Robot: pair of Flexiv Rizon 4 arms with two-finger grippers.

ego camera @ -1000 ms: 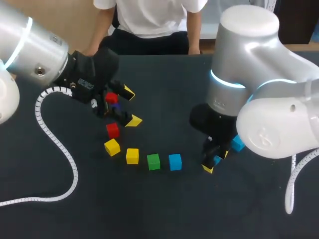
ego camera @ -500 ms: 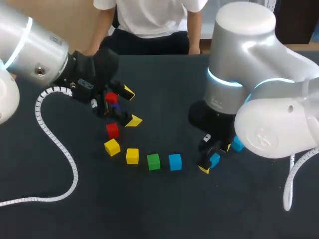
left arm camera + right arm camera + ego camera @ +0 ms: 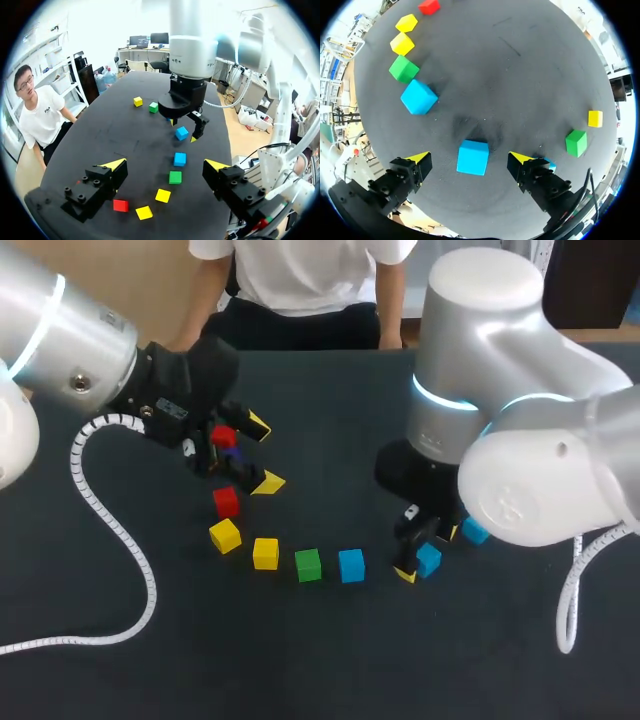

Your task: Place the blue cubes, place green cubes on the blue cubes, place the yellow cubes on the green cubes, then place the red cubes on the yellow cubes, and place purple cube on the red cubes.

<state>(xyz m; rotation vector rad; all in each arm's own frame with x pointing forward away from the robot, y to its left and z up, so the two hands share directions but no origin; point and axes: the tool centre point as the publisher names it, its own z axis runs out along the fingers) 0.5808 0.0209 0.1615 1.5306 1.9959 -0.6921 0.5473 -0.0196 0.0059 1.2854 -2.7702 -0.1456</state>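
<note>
My right gripper [image 3: 427,557] [image 3: 470,159] stands open over a blue cube [image 3: 428,559] [image 3: 473,157] that rests on the table between its fingers, apart from both. To its left runs a row of a blue cube [image 3: 351,565], a green cube [image 3: 308,564], two yellow cubes [image 3: 265,553] [image 3: 225,536] and a red cube [image 3: 226,502]. My left gripper [image 3: 262,454] [image 3: 165,164] hovers open beyond the row's red end, holding nothing. A second red cube [image 3: 222,437] and a purple one [image 3: 232,453] show by its fingers.
Another blue cube [image 3: 474,531] peeks out beside my right arm. Further off lie a green cube [image 3: 576,143] and a yellow cube [image 3: 595,118]. A coiled cable [image 3: 110,540] trails over the table's left part. A person stands behind the far edge.
My right gripper has opened wider over the blue cube, which still sits on the table. The right arm has shifted slightly left. The left arm has not moved.
</note>
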